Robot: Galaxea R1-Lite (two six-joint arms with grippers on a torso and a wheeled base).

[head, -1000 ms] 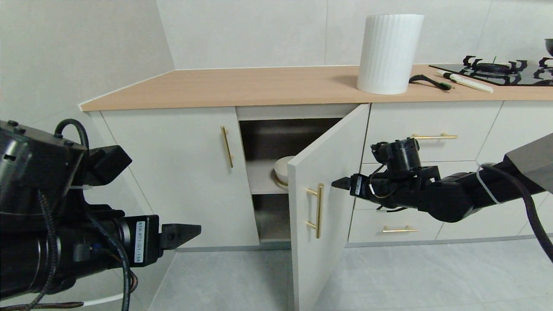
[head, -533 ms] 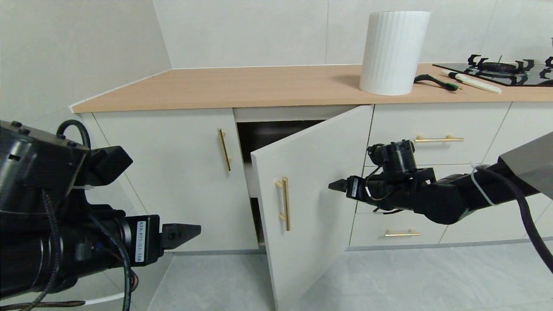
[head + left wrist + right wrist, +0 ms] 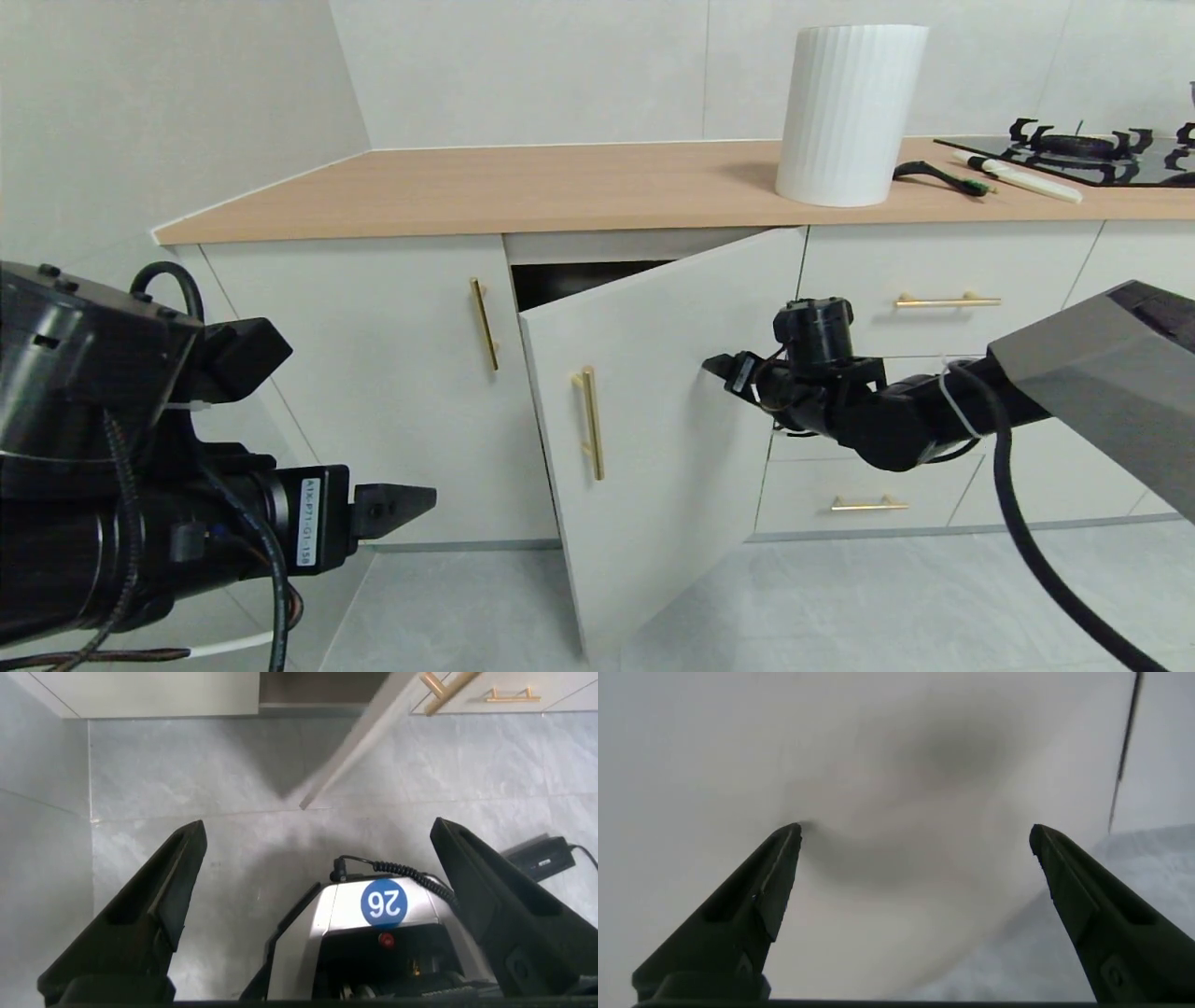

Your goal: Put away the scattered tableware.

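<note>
White door [image 3: 653, 373] touched by wide-spread right gripper [image 3: 915, 829].

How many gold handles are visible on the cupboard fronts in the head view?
4: the closed left door's handle, the half-open door's handle, the top drawer's handle, the bottom drawer's handle. The right arm may hide another.

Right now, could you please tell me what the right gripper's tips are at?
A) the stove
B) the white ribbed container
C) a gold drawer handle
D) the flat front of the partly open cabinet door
D: the right gripper is at the white face of the cabinet door, to the side of its gold handle, jaws open.
</note>
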